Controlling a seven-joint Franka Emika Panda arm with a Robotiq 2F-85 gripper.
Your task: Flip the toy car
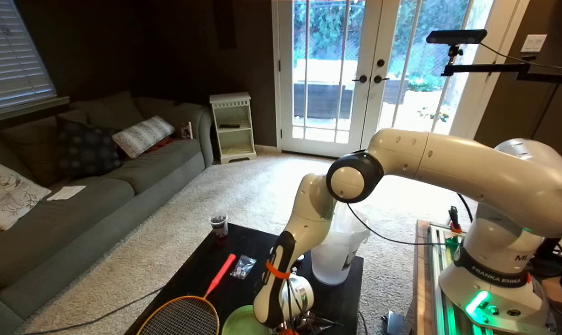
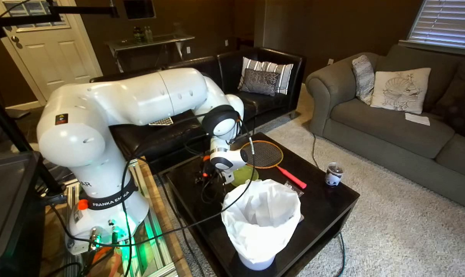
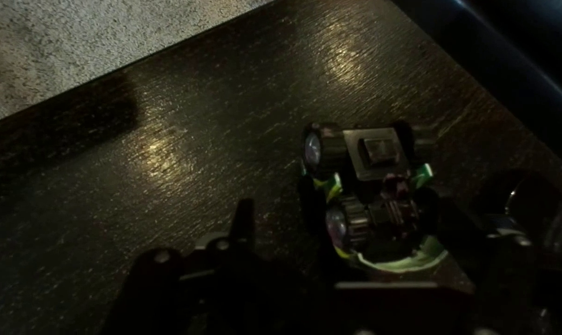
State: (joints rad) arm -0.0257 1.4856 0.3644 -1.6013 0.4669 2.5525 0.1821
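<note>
The toy car [image 3: 378,186] lies on the counter [image 3: 192,107], apparently upside down, with its wheels [image 3: 312,148] and underside plate [image 3: 364,171] facing up. It sits near the counter edge that slants down the right of the wrist view, and farther from the edge that borders the carpet [image 3: 90,51]. The end effector [image 3: 362,209] is positioned over it with its jaws spread wide and nothing gripped: the finger [image 3: 244,221] at the left of the wrist view stands apart from the car; the opposite finger is too dark to show whether it touches. Before closing, center the car between both fingers so that neither drives it toward the near edge. Lower to wheel level, close slowly and confirm the hold, as the wheels may roll under the pinch. Lift only enough for turning clearance, tilt the end effector, set one side of the car down, then release so that it tips onto its wheels. Direct the roll away from the near edge, and avoid sweeping into the green dish [image 1: 237,322] or the badminton racket [image 1: 183,317] just beside it.
</note>
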